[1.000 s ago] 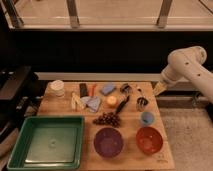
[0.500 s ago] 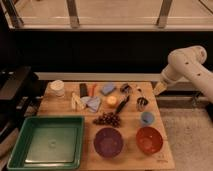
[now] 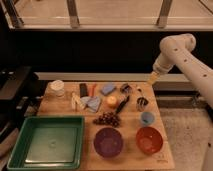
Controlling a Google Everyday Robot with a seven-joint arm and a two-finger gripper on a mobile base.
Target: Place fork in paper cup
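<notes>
Robot hand (image 3: 152, 77), wide and empty, above the wooden tabletop's (image 3: 55, 107) far right corner.
Risk — the short, ridged white paper cup (image 3: 56, 88) stands at the far left corner; crossing the clutter could topple it.

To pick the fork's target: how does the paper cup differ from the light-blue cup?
The paper cup is white, the light-blue cup blue. The paper cup looks wider than the light-blue cup. The paper cup stands back left, the light-blue cup on the right, nearer the tool above the table's back right edge. Both stand upright.
</notes>
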